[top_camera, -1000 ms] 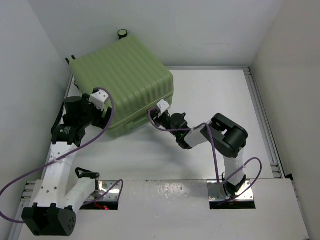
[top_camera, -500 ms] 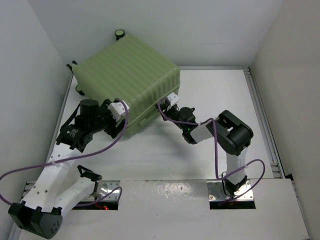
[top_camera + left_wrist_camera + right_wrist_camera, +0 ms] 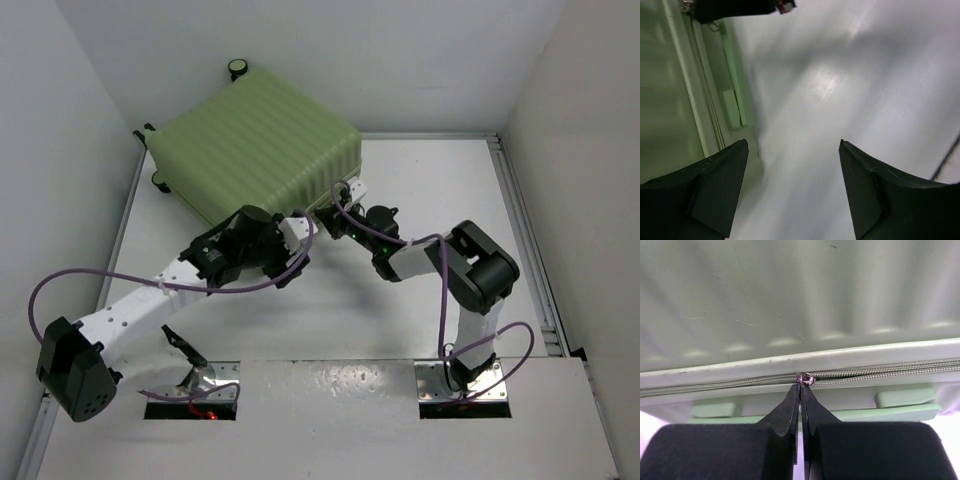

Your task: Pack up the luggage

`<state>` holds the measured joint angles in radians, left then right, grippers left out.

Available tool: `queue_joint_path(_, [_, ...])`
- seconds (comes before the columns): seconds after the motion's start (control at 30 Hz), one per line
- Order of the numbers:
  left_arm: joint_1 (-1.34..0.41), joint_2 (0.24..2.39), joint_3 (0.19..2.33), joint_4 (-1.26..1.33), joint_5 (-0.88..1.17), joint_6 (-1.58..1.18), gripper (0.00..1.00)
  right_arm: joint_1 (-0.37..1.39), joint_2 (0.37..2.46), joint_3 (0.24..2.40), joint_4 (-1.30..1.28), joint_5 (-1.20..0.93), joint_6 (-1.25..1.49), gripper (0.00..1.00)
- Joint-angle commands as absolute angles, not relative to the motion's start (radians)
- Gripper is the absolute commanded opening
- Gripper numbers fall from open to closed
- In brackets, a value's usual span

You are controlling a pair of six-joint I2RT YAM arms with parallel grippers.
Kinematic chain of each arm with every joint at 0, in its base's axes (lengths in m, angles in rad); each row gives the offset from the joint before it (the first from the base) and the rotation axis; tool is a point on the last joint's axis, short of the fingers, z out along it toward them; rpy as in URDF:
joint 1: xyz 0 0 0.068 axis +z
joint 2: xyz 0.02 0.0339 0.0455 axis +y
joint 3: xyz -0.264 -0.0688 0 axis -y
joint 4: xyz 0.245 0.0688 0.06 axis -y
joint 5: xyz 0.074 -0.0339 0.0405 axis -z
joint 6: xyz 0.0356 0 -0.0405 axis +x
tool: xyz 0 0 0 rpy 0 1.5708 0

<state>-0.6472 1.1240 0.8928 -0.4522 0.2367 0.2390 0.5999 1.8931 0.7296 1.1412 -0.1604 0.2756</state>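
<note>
The luggage (image 3: 255, 140), a light green ribbed hard-shell suitcase, lies closed at the back left of the table. My right gripper (image 3: 328, 212) is at its front side. In the right wrist view the suitcase wall (image 3: 800, 300) fills the frame, and the right gripper (image 3: 801, 387) is shut, its tips at the metal zipper pull (image 3: 805, 378) on the zip line. My left gripper (image 3: 303, 238) is beside the same front side, just left of the right gripper. In the left wrist view the left gripper (image 3: 792, 145) is open and empty over the table, with the suitcase's zip side (image 3: 685, 100) at its left.
A black wheel (image 3: 240, 67) sticks out at the suitcase's far corner near the back wall. White walls close in on the left, back and right. A metal rail (image 3: 520, 220) runs along the table's right edge. Purple cables (image 3: 60, 290) loop off both arms.
My left arm has swung right along the suitcase's front side, ending close to the right gripper. The right gripper has moved right and back along the zip line. The suitcase turned slightly.
</note>
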Motion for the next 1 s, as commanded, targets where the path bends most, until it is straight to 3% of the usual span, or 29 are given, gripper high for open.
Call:
queue_joint_path(0.0, [-0.698,1.112,0.836,-0.174,0.007,0.103,0.79,0.594,1.824,0.761,1.213,-0.345,0.351,0.0])
queue_joint_path(0.23, [-0.775,1.236,0.729,0.076,-0.184,0.124,0.79,0.563,1.838,0.772,1.173,-0.383,0.348,0.0])
queue_joint_path(0.73, [-0.755,1.554,0.775,0.321,-0.225,0.222,0.74,0.491,1.878,0.807,1.17,-0.431,0.359,0.0])
queue_joint_path(0.87, [-0.746,1.608,0.796,0.307,-0.206,0.222,0.65,0.486,1.879,0.807,1.172,-0.431,0.359,0.0])
queue_joint_path(0.97, [-0.736,1.672,0.862,0.228,-0.216,0.196,0.5,0.485,1.882,0.808,1.17,-0.431,0.356,0.0])
